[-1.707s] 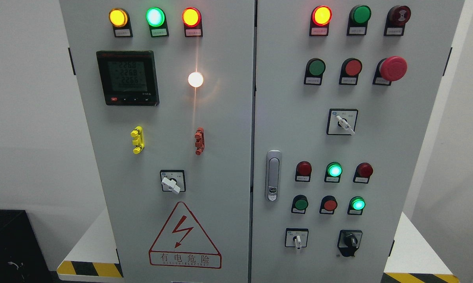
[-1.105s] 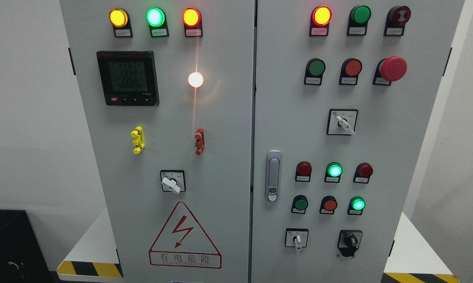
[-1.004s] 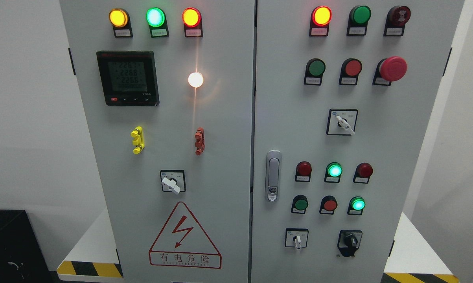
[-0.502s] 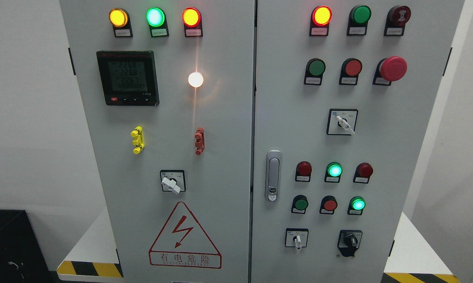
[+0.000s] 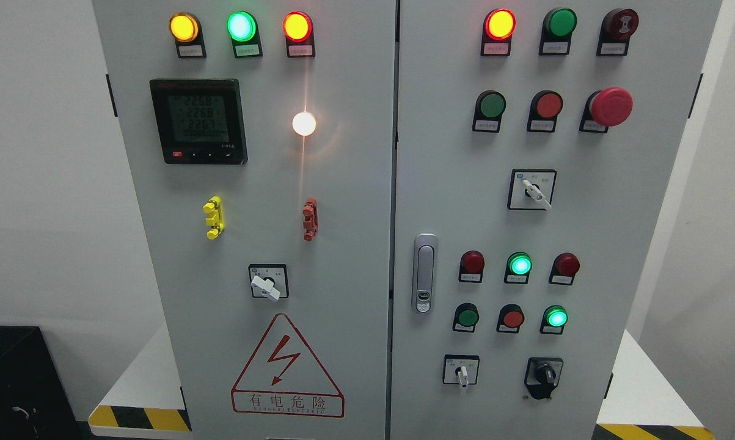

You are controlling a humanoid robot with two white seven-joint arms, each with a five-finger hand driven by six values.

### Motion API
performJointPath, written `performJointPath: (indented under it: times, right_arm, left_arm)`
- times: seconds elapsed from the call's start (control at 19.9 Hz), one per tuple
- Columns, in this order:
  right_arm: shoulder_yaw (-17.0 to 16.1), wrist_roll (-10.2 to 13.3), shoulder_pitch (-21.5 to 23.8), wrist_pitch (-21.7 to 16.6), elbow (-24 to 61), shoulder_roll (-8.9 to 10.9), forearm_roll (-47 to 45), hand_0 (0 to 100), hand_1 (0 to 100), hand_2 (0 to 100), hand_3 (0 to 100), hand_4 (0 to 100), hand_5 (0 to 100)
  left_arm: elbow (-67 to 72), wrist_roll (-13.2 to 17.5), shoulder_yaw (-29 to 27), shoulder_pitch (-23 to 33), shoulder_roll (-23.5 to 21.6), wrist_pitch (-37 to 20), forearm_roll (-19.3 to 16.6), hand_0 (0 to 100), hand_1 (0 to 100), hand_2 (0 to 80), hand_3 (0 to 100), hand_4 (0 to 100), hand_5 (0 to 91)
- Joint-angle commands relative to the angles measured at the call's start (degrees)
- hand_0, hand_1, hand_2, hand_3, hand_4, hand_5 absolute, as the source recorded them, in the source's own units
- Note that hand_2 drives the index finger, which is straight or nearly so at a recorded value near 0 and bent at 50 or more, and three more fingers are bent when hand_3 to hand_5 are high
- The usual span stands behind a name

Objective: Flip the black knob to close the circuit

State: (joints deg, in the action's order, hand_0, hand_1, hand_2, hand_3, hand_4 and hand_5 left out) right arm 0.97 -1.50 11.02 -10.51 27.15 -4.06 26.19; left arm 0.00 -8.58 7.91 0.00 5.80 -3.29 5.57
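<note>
the black knob [image 5: 545,374] sits at the lower right of the grey cabinet's right door [image 5: 587,244], just right of a white selector switch [image 5: 461,371]; neither hand shows, so their state cannot be told.

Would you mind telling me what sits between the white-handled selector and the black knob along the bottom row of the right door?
Nothing: the head view shows bare grey panel between the white-handled selector and the black knob.

Neither the left arm nor the right arm, nor either hand, shows in the head view.
</note>
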Motion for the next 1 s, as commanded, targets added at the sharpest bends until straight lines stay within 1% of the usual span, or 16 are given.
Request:
performJointPath:
  times: [0.0,0.05,0.1,0.15,0.2,0.25,0.3,0.35,0.4,0.5,0.55,0.6,0.65,0.75,0.95]
  right_arm:
    - [1.1,3.4,-0.1,-0.5,9.3,0.02,11.2,0,7,36,54,47,31]
    - [1.3,5.0,-0.1,-0.5,10.2,-0.07,12.4,0,7,40,59,51,38]
    - [1.4,6.1,0.0,-0.4,11.0,-0.16,13.5,0,7,44,62,55,44]
    - [1.4,7.2,-0.1,-0.4,12.1,-0.25,14.8,0,6,46,64,57,47]
    - [1.4,8.5,-0.1,-0.3,13.2,-0.33,16.4,0,6,50,68,61,55]
    - [1.3,10.3,-0.1,-0.3,14.2,-0.34,18.3,0,6,55,72,64,61]
    - [1.3,12.4,-0.1,-0.2,15.0,-0.42,20.2,0,6,57,74,66,64]
    - [1.3,14.5,-0.1,-0.2,15.7,-0.42,22.3,0,7,67,83,72,73]
    - [1.2,16.2,-0.1,0.0,16.7,-0.51,24.3,0,7,67,83,71,74]
    - [1.1,18.1,0.0,0.3,19.2,-0.95,27.7,0,8,78,91,78,84]
    - [1.0,19.2,0.1,0.5,20.7,-1.21,29.5,0,7,79,92,79,85]
    - [0.9,20.0,0.1,0.9,22.1,-1.3,31.4,0,8,82,95,82,89]
    - [0.7,20.3,0.1,1.0,23.5,-1.3,32.9,0,8,83,97,84,91]
    - [0.6,20.3,0.1,1.2,26.4,-1.3,33.9,0,8,85,98,86,93]
    - [0.6,19.9,-0.2,3.8,32.6,-1.74,36.5,0,7,86,100,88,94]
  left_arm:
    - [-1.8,0.0,0.0,1.3,0.0,0.0,0.0,12,56,0.0,0,0,0.0]
    - [-1.8,0.0,0.0,1.3,0.0,0.0,0.1,12,56,0.0,0,0,0.0]
    - [-1.8,0.0,0.0,1.3,0.0,0.0,0.0,12,56,0.0,0,0,0.0]
    - [-1.8,0.0,0.0,1.3,0.0,0.0,0.0,12,56,0.0,0,0,0.0]
    - [-1.8,0.0,0.0,1.3,0.0,0.0,0.1,12,56,0.0,0,0,0.0]
    - [-1.8,0.0,0.0,1.3,0.0,0.0,0.1,12,56,0.0,0,0,0.0]
    - [-1.8,0.0,0.0,1.3,0.0,0.0,0.1,12,56,0.0,0,0,0.0]
    - [-1.8,0.0,0.0,1.3,0.0,0.0,0.1,12,56,0.0,0,0,0.0]
    - [-1.8,0.0,0.0,1.3,0.0,0.0,0.1,12,56,0.0,0,0,0.0]
    - [-1.8,0.0,0.0,1.3,0.0,0.0,0.1,12,56,0.0,0,0,0.0]
    - [-1.8,0.0,0.0,1.3,0.0,0.0,0.1,12,56,0.0,0,0,0.0]
    - [-1.8,0.0,0.0,1.3,0.0,0.0,0.1,12,56,0.0,0,0,0.0]
    - [-1.7,0.0,0.0,1.3,0.0,0.0,0.1,12,56,0.0,0,0,0.0]
    - [-1.8,0.0,0.0,1.3,0.0,0.0,0.1,12,56,0.0,0,0,0.0]
    - [-1.8,0.0,0.0,1.3,0.0,0.0,0.1,12,56,0.0,0,0,0.0]
